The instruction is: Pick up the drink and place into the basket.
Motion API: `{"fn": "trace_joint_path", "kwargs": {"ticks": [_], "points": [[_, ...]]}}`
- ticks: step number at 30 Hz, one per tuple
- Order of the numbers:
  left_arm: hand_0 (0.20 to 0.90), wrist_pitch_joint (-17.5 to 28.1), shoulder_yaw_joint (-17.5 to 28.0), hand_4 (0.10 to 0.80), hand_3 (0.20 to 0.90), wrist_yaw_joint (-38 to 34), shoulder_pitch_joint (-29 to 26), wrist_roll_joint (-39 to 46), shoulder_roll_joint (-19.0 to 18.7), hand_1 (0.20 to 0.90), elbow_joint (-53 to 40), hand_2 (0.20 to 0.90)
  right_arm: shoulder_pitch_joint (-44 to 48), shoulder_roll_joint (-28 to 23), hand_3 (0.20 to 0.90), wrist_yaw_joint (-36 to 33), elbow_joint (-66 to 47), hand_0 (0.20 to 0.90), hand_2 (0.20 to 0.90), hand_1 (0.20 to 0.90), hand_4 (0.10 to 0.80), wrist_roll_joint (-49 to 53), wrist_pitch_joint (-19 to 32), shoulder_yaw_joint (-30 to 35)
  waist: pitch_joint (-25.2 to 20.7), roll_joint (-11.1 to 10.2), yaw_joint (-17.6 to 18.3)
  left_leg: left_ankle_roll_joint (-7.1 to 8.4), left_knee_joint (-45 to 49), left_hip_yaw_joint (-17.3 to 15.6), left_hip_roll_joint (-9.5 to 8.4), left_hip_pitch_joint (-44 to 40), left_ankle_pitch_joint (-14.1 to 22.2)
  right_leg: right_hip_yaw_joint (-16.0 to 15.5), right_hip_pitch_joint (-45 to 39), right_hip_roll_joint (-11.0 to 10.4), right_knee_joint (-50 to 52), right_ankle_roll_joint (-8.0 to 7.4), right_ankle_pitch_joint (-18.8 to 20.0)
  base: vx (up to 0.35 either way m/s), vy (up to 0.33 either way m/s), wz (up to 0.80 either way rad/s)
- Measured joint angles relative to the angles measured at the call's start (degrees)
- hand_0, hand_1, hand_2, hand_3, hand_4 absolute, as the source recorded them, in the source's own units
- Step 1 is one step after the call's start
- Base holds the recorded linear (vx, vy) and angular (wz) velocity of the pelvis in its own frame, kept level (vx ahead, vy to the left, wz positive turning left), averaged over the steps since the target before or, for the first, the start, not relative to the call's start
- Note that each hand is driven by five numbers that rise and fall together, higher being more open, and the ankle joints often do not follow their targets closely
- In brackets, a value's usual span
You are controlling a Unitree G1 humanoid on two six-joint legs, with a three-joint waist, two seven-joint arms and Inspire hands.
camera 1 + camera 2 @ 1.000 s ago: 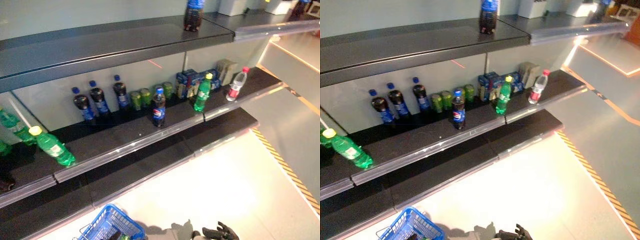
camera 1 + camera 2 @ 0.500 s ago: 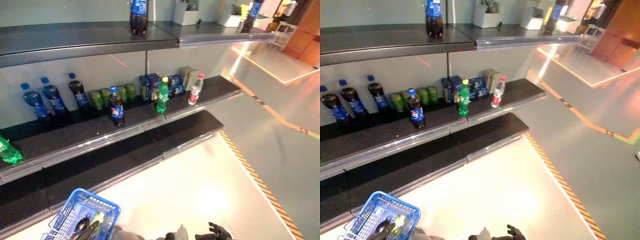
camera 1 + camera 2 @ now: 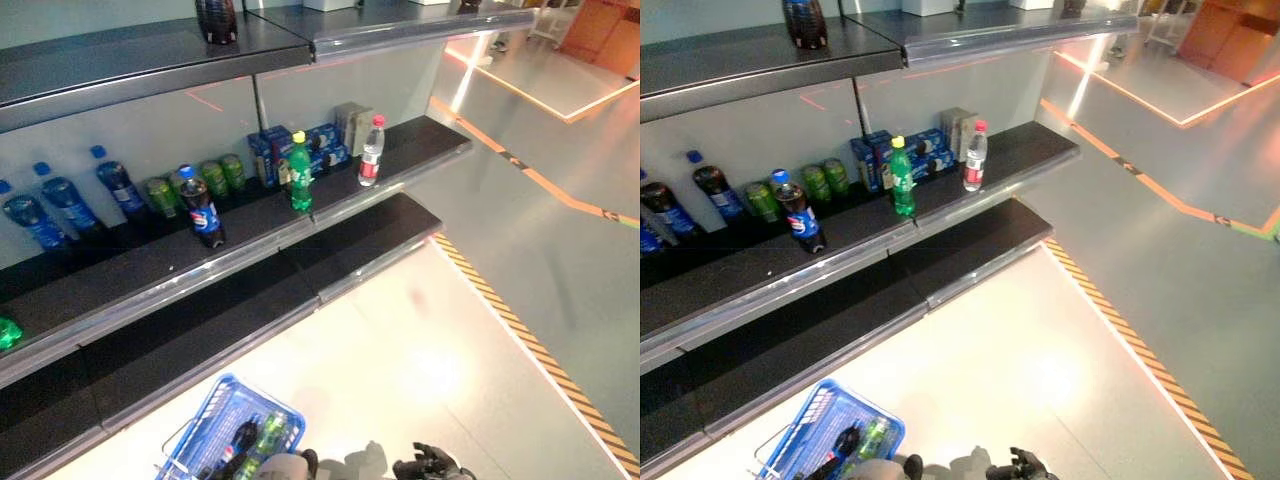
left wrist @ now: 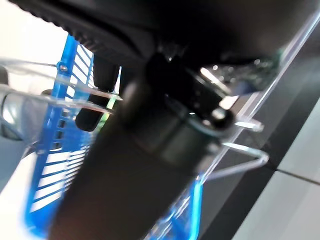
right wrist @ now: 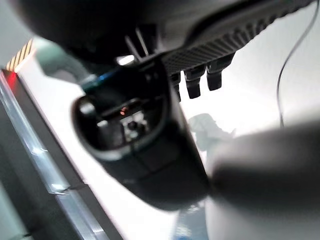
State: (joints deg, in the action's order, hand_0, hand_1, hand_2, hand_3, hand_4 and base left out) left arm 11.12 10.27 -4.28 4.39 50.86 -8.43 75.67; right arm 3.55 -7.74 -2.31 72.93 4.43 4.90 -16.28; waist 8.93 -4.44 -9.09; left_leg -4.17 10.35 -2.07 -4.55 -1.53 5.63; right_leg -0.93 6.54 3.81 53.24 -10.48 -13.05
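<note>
Blue basket hangs below the shelf; the left hand is clenched on its wire handle. A green drink already lies inside. Right hand, beside the basket, fingers open, empty. Risk: swinging could tip the bottle out.

Blue wire basket; green bottle with yellow cap.

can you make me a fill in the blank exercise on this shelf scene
1. The basket hanging from the left hand is ____ in colour.
2. The green bottle at the shelf's front edge has a ____ cap.
3. The clear bottle with the red label has a ____ cap.
4. The cola bottle standing alone towards the shelf's front has a ____ cap.

Missing words: blue; yellow; red; blue
</note>
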Motion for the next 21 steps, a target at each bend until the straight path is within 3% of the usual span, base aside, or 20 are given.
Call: {"fn": "trace_joint_path", "kwargs": {"ticks": [1, 2, 3, 5, 6, 8, 9, 11, 12, 13, 14, 16, 18, 19, 21], "points": [[0.3, -0.2, -0.2, 0.1, 0.2, 0.0, -0.5, 0.0, -0.5, 0.3, -0.2, 0.3, -0.4, 0.0, 0.9, 0.0, -0.6, 0.9, 0.9, 0.9, 0.8, 0.1, 0.5, -0.4, -0.3, -0.6, 0.0, -0.26, -0.6, 1.1, -0.04, -1.0, 0.6, -0.5, -0.1, -0.7, 1.5, -0.32, 1.1, 0.318, -0.248, 0.24], [0.3, -0.5, -0.7, 0.1, 0.2, -0.1, -1.3, 0.0, -0.7, 0.3, -0.1, 0.3, -0.6, -0.3, 0.9, 0.0, -0.9, 0.9, 0.9, 0.9, 0.8, 0.7, 0.7, -0.4, -0.3, -0.7, 0.3, -0.13, -1.5, 2.2, 0.54, -1.9, 0.4, -0.4, 0.2, -1.1, -0.1, 0.71, 1.0, 0.303, -0.317, 0.39], [0.3, -0.5, -2.0, 0.1, 0.2, 0.0, -1.9, 0.0, -1.1, 0.3, -0.2, 0.3, -0.5, -0.5, 0.9, -0.1, -1.2, 0.9, 0.9, 0.9, 0.8, 2.8, 0.7, -0.2, -0.3, -0.4, 1.2, 0.42, -2.8, 3.7, 0.96, -2.3, 0.1, -0.5, 1.2, -2.3, -3.6, 2.86, -0.2, 0.277, -0.385, 0.57], [0.3, -0.6, -4.3, 0.1, 0.2, 0.1, -2.3, 0.0, -1.7, 0.3, -0.2, 0.3, -0.9, -0.5, 0.9, -0.2, -1.6, 0.9, 0.9, 0.9, 0.8, 7.0, 1.9, 2.3, 0.4, 0.7, 4.5, 1.12, -3.6, 7.6, 2.41, -1.5, -0.2, 0.2, 4.3, -6.1, -14.8, 4.85, -1.0, 0.269, -0.415, 0.86], [0.3, -0.6, -5.2, 0.1, 0.2, 0.1, -2.5, 0.0, -2.1, 0.3, -0.2, 0.3, -0.9, -0.7, 0.9, -0.4, -1.6, 0.9, 0.9, 0.9, 0.8, 8.7, 3.0, 3.5, 0.7, 1.2, 5.8, 1.34, -3.6, 9.2, 2.83, -0.8, -0.2, 1.7, 5.2, -8.0, -23.4, 5.1, -0.1, 0.426, -0.536, 0.87], [0.3, -0.9, -5.1, 0.1, 0.2, 0.0, -2.4, 0.0, -2.3, 0.3, 0.1, 0.3, -1.0, -1.0, 0.9, -0.7, -1.4, 0.9, 0.9, 0.9, 0.8, 9.7, 3.9, 4.3, 1.1, 1.8, 6.5, 3.43, -4.2, 11.7, 3.71, -1.4, 0.7, 6.4, 5.6, -10.6, -36.8, 4.32, 5.4, 0.443, -0.575, 0.7], [0.3, -1.0, -5.2, 0.1, 0.2, 0.1, -2.4, 0.0, -2.7, 0.3, 0.0, 0.3, -0.6, -0.8, 0.9, -0.7, -1.4, 0.9, 0.9, 0.9, 0.8, 9.6, 3.4, 4.9, 1.2, 2.0, 7.4, 4.72, -4.1, 14.3, 4.44, -1.3, 1.6, 9.0, 4.2, -11.2, -43.6, 3.12, 9.4, 0.405, -0.6, 0.91], [0.3, -0.8, -6.0, 0.1, 0.2, 0.0, -2.1, -0.6, -3.4, 0.3, -0.1, 0.3, -0.9, -0.6, 0.9, -1.2, -1.5, 0.9, 0.9, 0.9, 0.8, 9.5, 2.8, 4.6, 0.5, 0.7, 7.7, 6.66, -4.3, 17.5, 5.74, -2.6, 2.1, 7.5, 1.0, -11.0, -45.8, 3.39, 11.1, 0.378, -0.604, 1.2], [0.3, -0.6, -7.1, 0.1, 0.2, -0.3, -2.2, -1.0, -3.9, 0.3, -0.4, 0.3, -1.6, -1.0, 0.9, -1.6, -1.3, 0.9, 0.9, 0.9, 0.8, 9.4, 2.2, 4.7, 0.5, 0.8, 7.7, 8.08, -4.3, 17.5, 6.74, -4.2, 2.6, 7.1, -0.5, -10.3, -46.3, 3.39, 14.8, 0.298, -0.522, 1.23], [0.3, 0.1, -7.5, 0.1, 0.2, -0.9, -1.9, -1.3, -3.3, 0.3, -0.6, 0.3, -1.5, -2.0, 0.9, -1.8, -1.3, 0.9, 0.9, 0.9, 0.8, 9.4, 1.5, 4.8, 0.1, 2.0, 7.3, 8.21, -3.6, 16.4, 9.18, -4.2, 2.5, 5.7, -1.7, -8.3, -46.1, 4.93, 13.3, 0.275, -0.497, 1.03], [0.3, 1.2, -7.1, 0.1, 0.2, -0.7, -1.7, -1.4, -3.1, 0.3, -0.7, 0.3, -1.3, -2.6, 0.9, -1.8, -1.5, 0.9, 0.9, 0.9, 0.8, 9.4, 1.2, 4.9, 0.0, 2.0, 6.7, 8.87, -0.7, 14.8, 9.86, -2.5, 1.8, 5.2, -2.2, -7.3, -46.2, 5.94, 12.8, 0.234, -0.475, 0.79], [0.3, 2.4, -5.1, 0.1, 0.2, -0.6, -3.3, -2.5, -3.4, 0.3, -0.2, 0.3, -1.5, -3.2, 0.9, -1.6, -2.1, 0.9, 0.9, 0.9, 0.8, 8.8, 0.6, 4.9, -0.1, 0.5, 5.6, 10.31, 7.7, 10.1, 10.49, 2.9, -0.9, 1.2, -4.0, -6.9, -47.7, 8.8, 13.1, 0.176, -0.381, 0.79], [0.3, 3.1, -5.2, 0.1, 0.2, -0.7, -4.2, -2.6, -5.3, 0.3, -0.3, 0.3, -3.0, -3.1, 0.9, -1.5, -1.9, 0.9, 0.9, 0.9, 0.8, 8.4, 0.0, 4.7, 0.0, -2.0, 5.4, 9.97, 12.8, 6.2, 10.94, 6.7, -5.2, -2.7, -6.3, -7.0, -49.9, 11.36, 12.9, 0.214, -0.238, 0.93], [0.3, 3.2, -5.4, 0.1, 0.2, -0.7, -3.7, -2.7, -5.6, 0.3, -1.1, 0.3, -2.9, -3.3, 0.9, -1.4, -1.4, 0.9, 0.9, 0.9, 0.8, 8.2, -0.6, 4.4, 0.7, -2.1, 4.1, 10.26, 13.6, 5.5, 10.1, 7.3, -4.6, -3.4, -7.2, -6.8, -50.0, 12.05, 12.4, 0.264, -0.144, 0.46], [0.3, 3.0, -7.2, 0.1, 0.2, -0.5, -3.6, -3.2, -3.9, 0.3, -1.4, 0.3, -3.4, -4.3, 0.9, -1.0, -1.3, 0.9, 0.9, 0.9, 0.8, 7.9, -1.3, 4.0, 0.5, -2.4, 3.9, 8.85, 10.2, 2.7, 7.23, 6.8, -3.5, -4.2, -8.2, -6.8, -51.6, 12.39, 12.5, 0.296, -0.054, 0.3]]}}
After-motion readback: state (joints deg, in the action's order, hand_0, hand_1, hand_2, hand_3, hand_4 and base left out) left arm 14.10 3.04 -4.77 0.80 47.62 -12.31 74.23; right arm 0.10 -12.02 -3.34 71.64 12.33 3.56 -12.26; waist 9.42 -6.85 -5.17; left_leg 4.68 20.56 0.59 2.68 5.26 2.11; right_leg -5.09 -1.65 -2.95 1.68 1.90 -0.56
